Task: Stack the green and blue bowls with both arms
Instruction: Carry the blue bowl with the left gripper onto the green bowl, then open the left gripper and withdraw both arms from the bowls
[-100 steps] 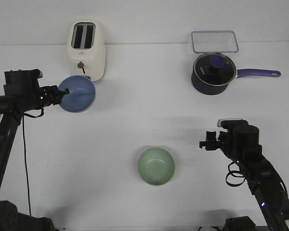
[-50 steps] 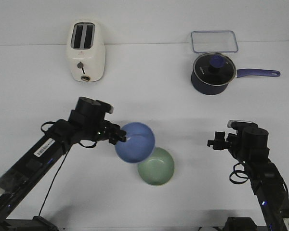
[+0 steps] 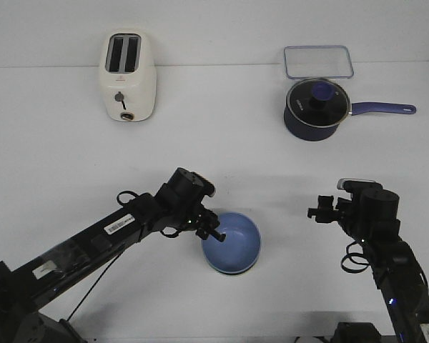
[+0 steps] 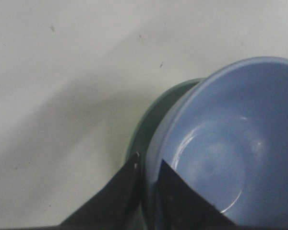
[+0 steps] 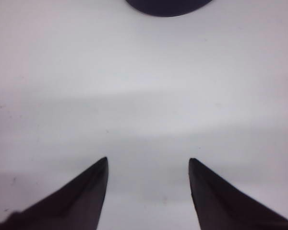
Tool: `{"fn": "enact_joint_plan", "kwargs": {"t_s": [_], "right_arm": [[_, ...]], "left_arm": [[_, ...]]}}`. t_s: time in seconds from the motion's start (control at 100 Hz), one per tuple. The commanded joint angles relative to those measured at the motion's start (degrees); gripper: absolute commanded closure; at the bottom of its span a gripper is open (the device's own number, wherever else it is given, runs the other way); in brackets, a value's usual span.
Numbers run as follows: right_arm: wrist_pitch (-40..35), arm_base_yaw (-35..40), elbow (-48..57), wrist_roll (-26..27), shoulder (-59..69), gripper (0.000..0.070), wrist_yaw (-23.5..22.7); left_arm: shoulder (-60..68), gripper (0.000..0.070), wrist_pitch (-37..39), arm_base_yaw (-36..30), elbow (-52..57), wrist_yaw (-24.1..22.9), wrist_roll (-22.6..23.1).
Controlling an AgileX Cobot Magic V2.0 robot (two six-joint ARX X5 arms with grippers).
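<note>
White table (image 3: 222,143), left pincer (image 4: 148,179) pinching blue bowl (image 3: 232,241) rim, green bowl (image 4: 151,122) visible only wrist-side, right pincer (image 5: 148,165) spread, empty

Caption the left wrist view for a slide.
Left gripper pinching the rim of the blue bowl, which sits nested in the green bowl on the white table.

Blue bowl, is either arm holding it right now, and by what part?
Yes: the left end effector pinches the blue bowl by its rim. The right end effector holds nothing.
</note>
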Motion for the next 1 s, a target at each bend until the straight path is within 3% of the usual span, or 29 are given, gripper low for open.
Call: {"fn": "enact_joint_plan", "kwargs": {"t_s": [0.0, 0.04, 0.11, 0.32, 0.38, 0.47, 0.57, 0.6, 0.74, 0.87, 0.99], "right_arm": [[0.5, 0.1, 0.4, -0.3, 0.4, 0.0353, -0.2], [0.5, 0.1, 0.4, -0.3, 0.4, 0.0353, -0.2], [0.4, 0.1, 0.4, -0.3, 0.4, 0.0353, -0.2], [0.6, 0.1, 0.4, -0.6, 0.3, 0.0353, -0.2], [0.9, 0.1, 0.4, -0.7, 0.2, 0.0353, -0.7], [1.6, 0.1, 0.4, -1.1, -0.8, 0.0387, -3.1], [2.9, 0.1, 0.4, -1.6, -3.5, 0.0639, -5.2], [3.4, 0.1, 0.3, -1.7, -4.7, 0.0700, -5.6], [10.2, 0.1, -2.5, -2.3, -13.8, 0.0700, -7.7], [18.7, 0.1, -10.1, -4.1, -26.9, 0.0700, -7.1], [21.1, 0.1, -16.7, -3.8, -37.3, 0.0700, -1.0]], "left_arm": [[1.4, 0.0538, 0.4, -0.6, 0.7, 0.0, 0.7], [1.4, 0.0368, 0.3, -0.6, 0.7, 0.0, 0.5], [1.1, 0.0201, 0.4, -0.5, 0.7, 0.7, 0.5], [-7.0, 0.0203, 0.4, 2.8, 0.7, -0.5, 0.8], [-11.0, 0.0231, 0.3, 5.0, 0.7, -3.6, 1.5], [-16.9, 0.0393, 0.4, 8.7, 0.7, -10.8, 2.9], [-22.6, 0.0697, 0.2, 13.5, 0.7, -18.0, 4.6], [-24.0, 0.0686, 0.1, 15.1, 0.7, -19.3, 4.8], [-31.3, 0.0687, 3.1, 22.7, -2.9, -21.3, 5.0], [-43.0, 0.0687, 16.2, 28.3, -17.6, -21.4, 5.4], [-54.6, 0.0688, 32.0, 32.3, -34.1, -21.6, 6.9]]}}
